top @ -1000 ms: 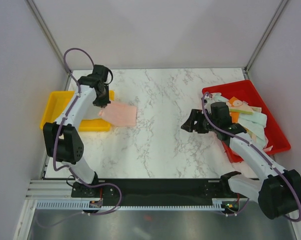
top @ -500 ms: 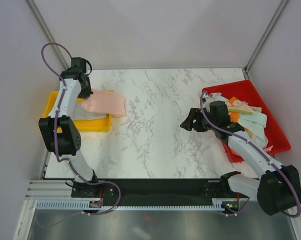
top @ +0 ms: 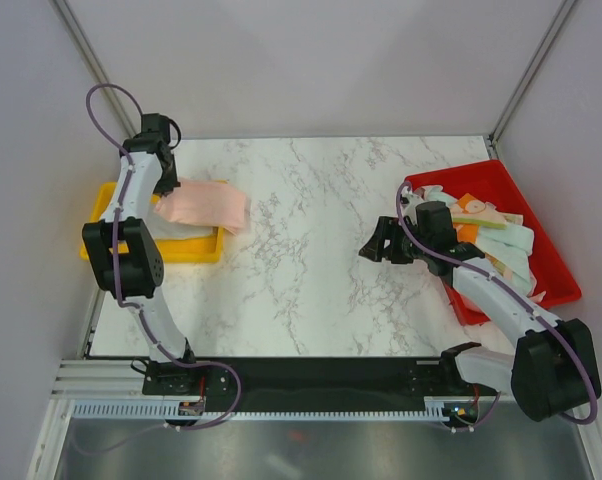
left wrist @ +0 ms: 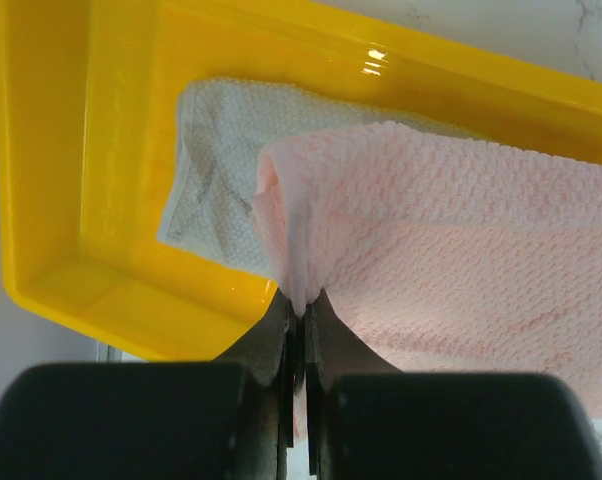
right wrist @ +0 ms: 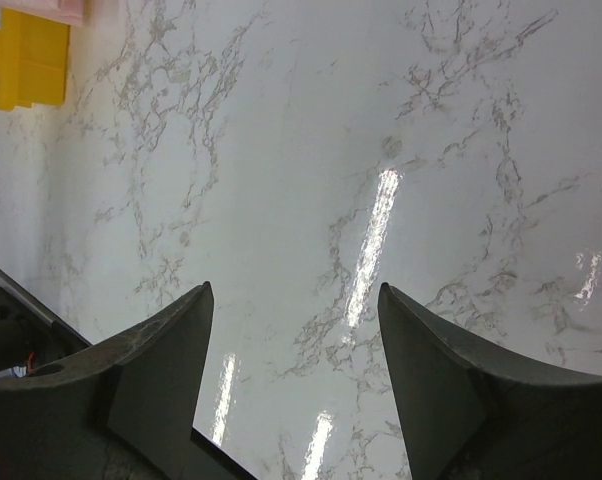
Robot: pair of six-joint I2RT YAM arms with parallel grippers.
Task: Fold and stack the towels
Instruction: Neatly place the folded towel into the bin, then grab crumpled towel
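Left side: a yellow tray (left wrist: 51, 200) sits at the left edge of the marble-patterned worktop (top: 311, 270); a grey-white towel (left wrist: 216, 150) lies flat inside it, against the tray floor.

The left gripper (left wrist: 299, 305) is over the yellow tray, clenched on the near corner of a pale pink towel (top: 213, 207); in the left wrist view the cloth is pinched tight between the two fingers, with no gap showing. The pale pink towel is folded and spreads to the right from the grip; it covers part of the grey-white towel, crosses the tray's right rim, and its far end reaches over the worktop. Whether it presses on the towel beneath cannot be told.

Centre: the worktop is bare marble pattern with light glare.

Right side: the right gripper (right wrist: 293, 290) hangs above the worktop, just left of a red tray (top: 559, 268); its jaws are spread wide and nothing lies between them.

The red tray stands at the right edge of the worktop; it holds a loose heap of unfolded towels (top: 503, 240), mint green, white and orange printed, some overhanging the rim.
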